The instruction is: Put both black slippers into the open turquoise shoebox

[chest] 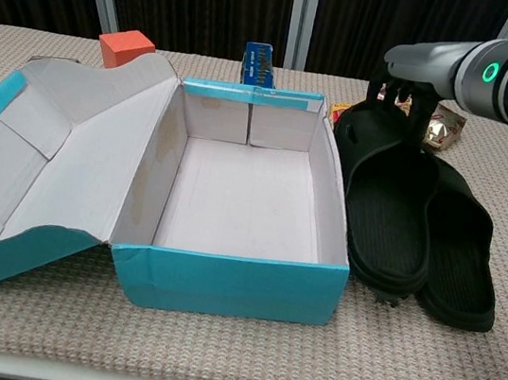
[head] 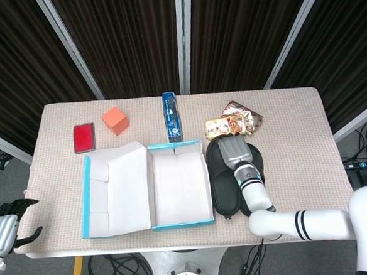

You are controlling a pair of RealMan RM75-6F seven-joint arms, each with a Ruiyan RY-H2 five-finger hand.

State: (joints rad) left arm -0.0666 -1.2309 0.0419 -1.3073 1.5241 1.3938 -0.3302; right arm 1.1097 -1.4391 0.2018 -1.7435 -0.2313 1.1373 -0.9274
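Observation:
The open turquoise shoebox lies mid-table with nothing in it, its lid folded out to the left. My right hand grips the toe end of one black slipper and holds that end raised, so the slipper tilts up just right of the box, with its heel low. The other black slipper lies flat on the table beside it, partly covered by the raised one. My left hand hangs off the table's front left corner, fingers apart and holding nothing.
Along the back of the table lie a red flat case, an orange cube, a blue pack just behind the box, and snack packets behind the slippers.

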